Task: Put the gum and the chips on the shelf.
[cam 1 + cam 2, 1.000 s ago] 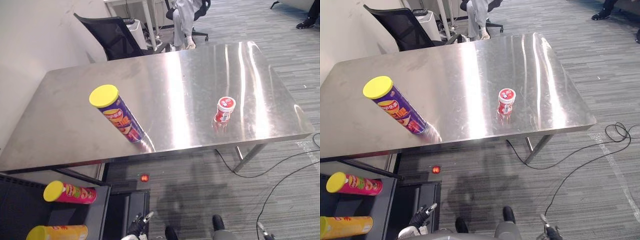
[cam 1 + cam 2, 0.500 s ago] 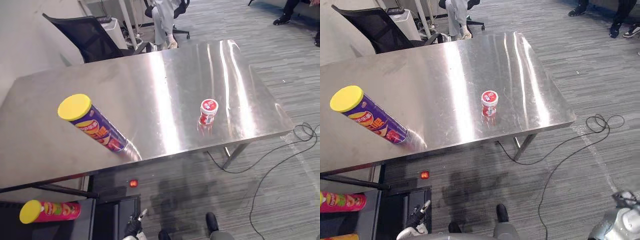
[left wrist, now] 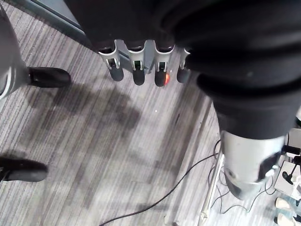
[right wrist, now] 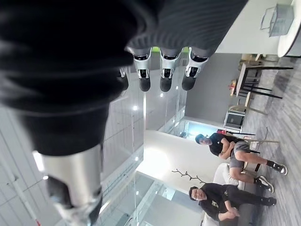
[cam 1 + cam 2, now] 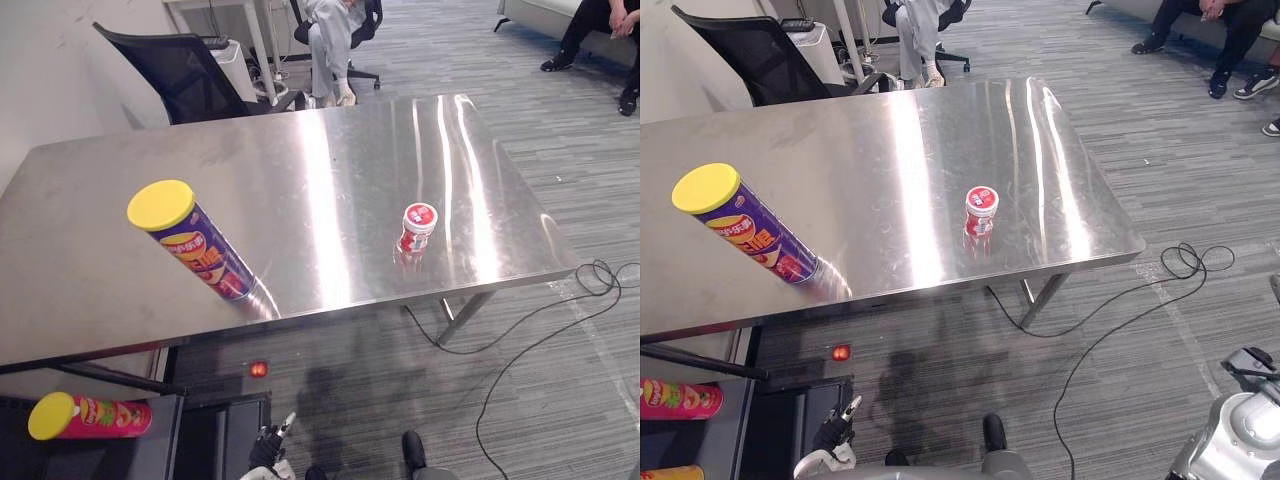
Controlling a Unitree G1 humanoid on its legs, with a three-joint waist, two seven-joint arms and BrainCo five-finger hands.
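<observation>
A purple chips can [image 5: 197,243] with a yellow lid stands near the front left edge of the steel table [image 5: 320,160]. The gum [image 5: 416,227], a small red and white bottle, stands upright near the front right. A dark shelf [image 5: 195,440] sits low at the left, below the table, with a pink chips can [image 5: 86,416] lying on it. My left hand [image 3: 136,66] hangs low over the carpet beside the shelf, fingers straight and holding nothing. My right hand [image 4: 162,66] is raised at my side, fingers relaxed and empty. Both hands are well short of the table.
A black office chair [image 5: 180,75] stands behind the table's far left corner. One person [image 5: 330,30] sits just beyond the table and others [image 5: 600,30] sit at the far right. A small red light [image 5: 259,369] glows on the floor under the table.
The camera has shifted, so the whole scene sits differently in view. The can and the gum have not moved on the table. My right arm now shows at the lower right.
</observation>
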